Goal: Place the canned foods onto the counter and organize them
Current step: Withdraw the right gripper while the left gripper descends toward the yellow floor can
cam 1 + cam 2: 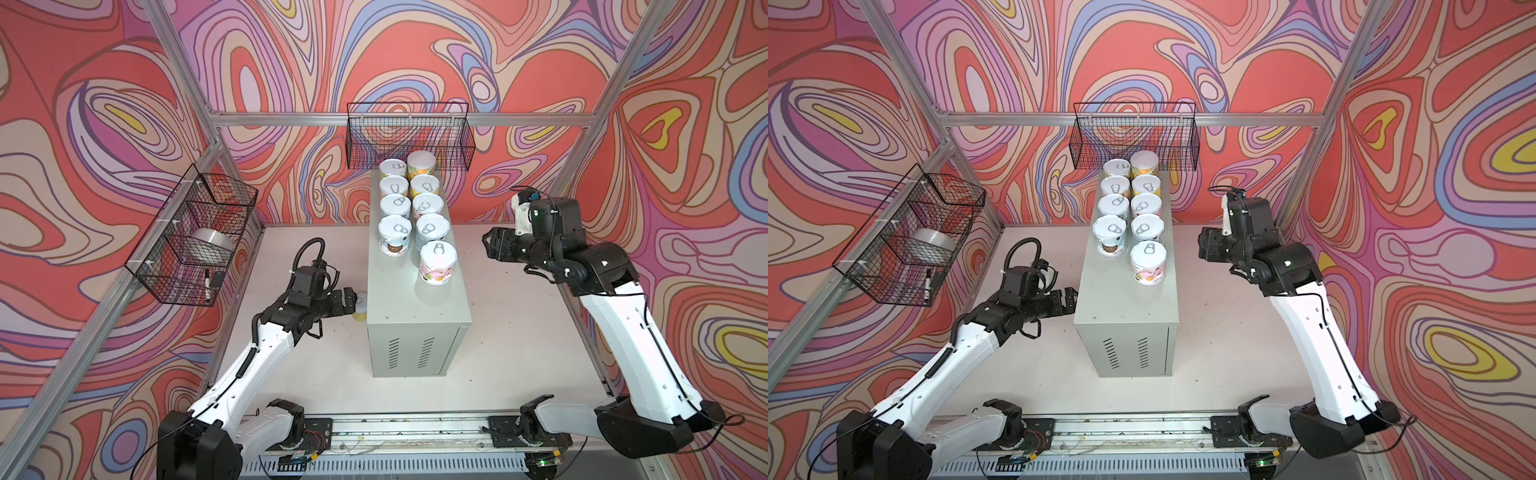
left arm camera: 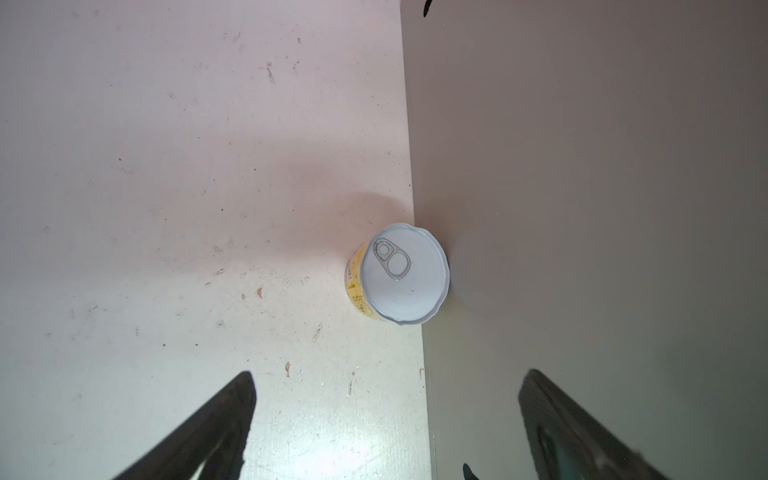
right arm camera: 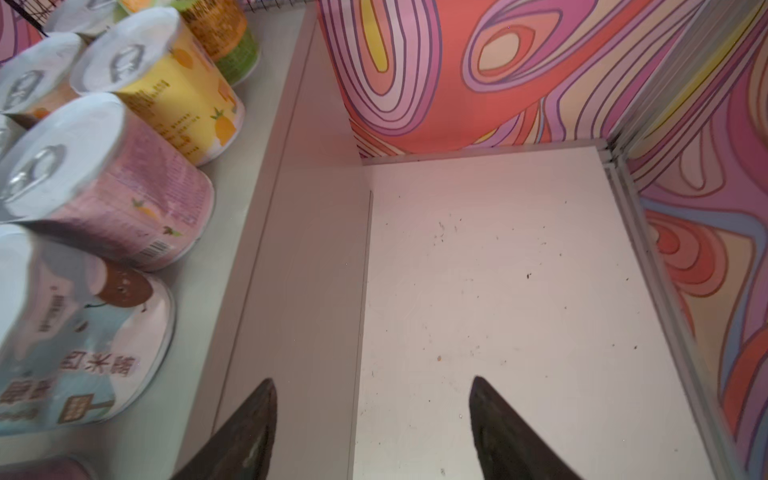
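Observation:
Several canned foods (image 1: pixel 415 208) (image 1: pixel 1129 208) stand upright in two rows on the back half of the grey counter (image 1: pixel 415 303) (image 1: pixel 1125 307). A pink one (image 1: pixel 438 264) (image 1: pixel 1148 264) is nearest the front. One yellow can (image 2: pixel 401 274) (image 1: pixel 360 311) stands on the white tabletop, touching the counter's left side. My left gripper (image 1: pixel 351 301) (image 1: pixel 1070 300) (image 2: pixel 388 374) hangs open above and just short of it, holding nothing. My right gripper (image 1: pixel 488 245) (image 1: pixel 1202 245) (image 3: pixel 374 379) is open and empty to the right of the counter, level with the front cans (image 3: pixel 83 324).
A black wire basket (image 1: pixel 409 137) hangs on the back wall right behind the counter. Another wire basket (image 1: pixel 195 237) on the left wall holds a silvery tape roll (image 1: pixel 212 245) and a marker (image 1: pixel 206 284). Aluminium frame posts (image 1: pixel 582 166) stand at the back corners.

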### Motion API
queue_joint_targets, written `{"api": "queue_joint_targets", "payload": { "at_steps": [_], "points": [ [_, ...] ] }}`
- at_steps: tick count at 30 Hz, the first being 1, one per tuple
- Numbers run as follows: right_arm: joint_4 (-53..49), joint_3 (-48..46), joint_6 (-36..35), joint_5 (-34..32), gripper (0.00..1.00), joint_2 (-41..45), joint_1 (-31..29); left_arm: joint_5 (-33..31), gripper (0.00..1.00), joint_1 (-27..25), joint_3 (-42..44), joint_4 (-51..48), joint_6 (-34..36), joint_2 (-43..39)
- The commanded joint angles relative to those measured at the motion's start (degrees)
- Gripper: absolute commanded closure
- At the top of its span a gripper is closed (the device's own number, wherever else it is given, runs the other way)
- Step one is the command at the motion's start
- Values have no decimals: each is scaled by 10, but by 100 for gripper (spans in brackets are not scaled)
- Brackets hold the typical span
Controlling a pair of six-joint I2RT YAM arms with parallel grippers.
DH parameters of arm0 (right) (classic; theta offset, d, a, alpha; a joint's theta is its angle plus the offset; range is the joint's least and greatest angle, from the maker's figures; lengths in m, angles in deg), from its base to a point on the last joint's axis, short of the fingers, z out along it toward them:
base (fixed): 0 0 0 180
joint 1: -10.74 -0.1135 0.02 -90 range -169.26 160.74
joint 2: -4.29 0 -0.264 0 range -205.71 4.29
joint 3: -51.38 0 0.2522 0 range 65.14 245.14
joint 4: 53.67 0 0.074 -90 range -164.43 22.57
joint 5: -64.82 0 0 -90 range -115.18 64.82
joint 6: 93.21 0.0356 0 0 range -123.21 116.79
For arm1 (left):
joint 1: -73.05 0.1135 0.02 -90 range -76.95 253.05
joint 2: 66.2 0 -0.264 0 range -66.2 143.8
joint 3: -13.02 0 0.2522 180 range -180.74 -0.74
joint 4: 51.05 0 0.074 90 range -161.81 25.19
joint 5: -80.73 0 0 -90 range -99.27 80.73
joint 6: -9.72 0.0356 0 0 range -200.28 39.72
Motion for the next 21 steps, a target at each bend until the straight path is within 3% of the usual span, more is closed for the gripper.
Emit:
{"api": "queue_joint_targets", "payload": {
  "at_steps": [1,8,21],
  "points": [
    [45,-35,22,69,23,16,22,-1,0,-11,12,48,-10,18],
    [71,-89,32,95,22,11,40,8,0,-33,13,93,-12,85],
    [92,-99,45,101,22,-10,41,3,2,-62,16,130,-4,179]
  ]
}}
